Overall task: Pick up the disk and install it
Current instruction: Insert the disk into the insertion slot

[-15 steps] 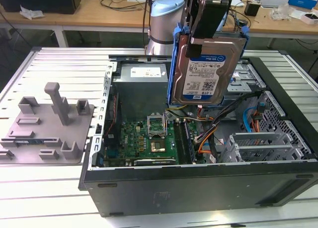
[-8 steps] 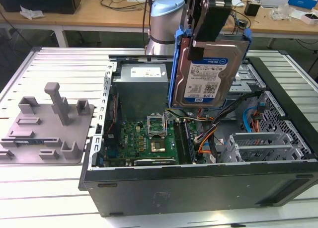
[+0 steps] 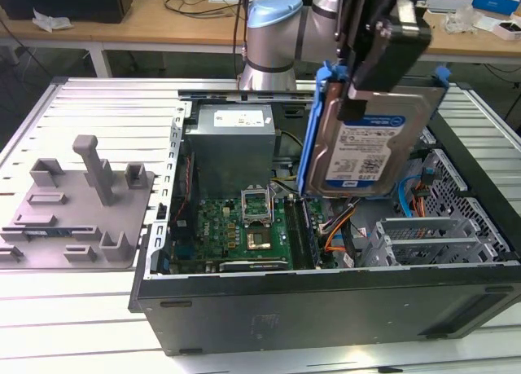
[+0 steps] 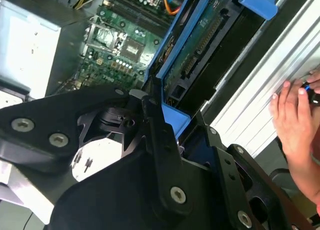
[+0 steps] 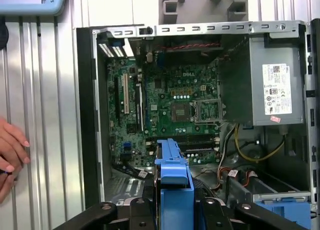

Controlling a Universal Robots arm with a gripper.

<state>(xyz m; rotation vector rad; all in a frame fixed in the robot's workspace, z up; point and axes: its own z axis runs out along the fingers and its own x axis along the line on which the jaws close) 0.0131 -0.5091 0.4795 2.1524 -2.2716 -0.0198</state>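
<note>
Exterior view: pincer [image 3: 362, 89] holding the disk [image 3: 370, 154] above slatted table [image 3: 106, 105], wooden bench [image 3: 163, 19] beyond.

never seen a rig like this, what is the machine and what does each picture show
It is a robot arm with a gripper. The exterior view is shot from off the arm. Both wrist views come from cameras riding on the arm, looking past the gripper into an open computer case. The case lies on a slatted table, with a grey plastic fixture beside it. The gripper is half open around the disk, a silver hard drive in a blue bracket, held on edge above the case. A person's hand rests on the table.
</note>
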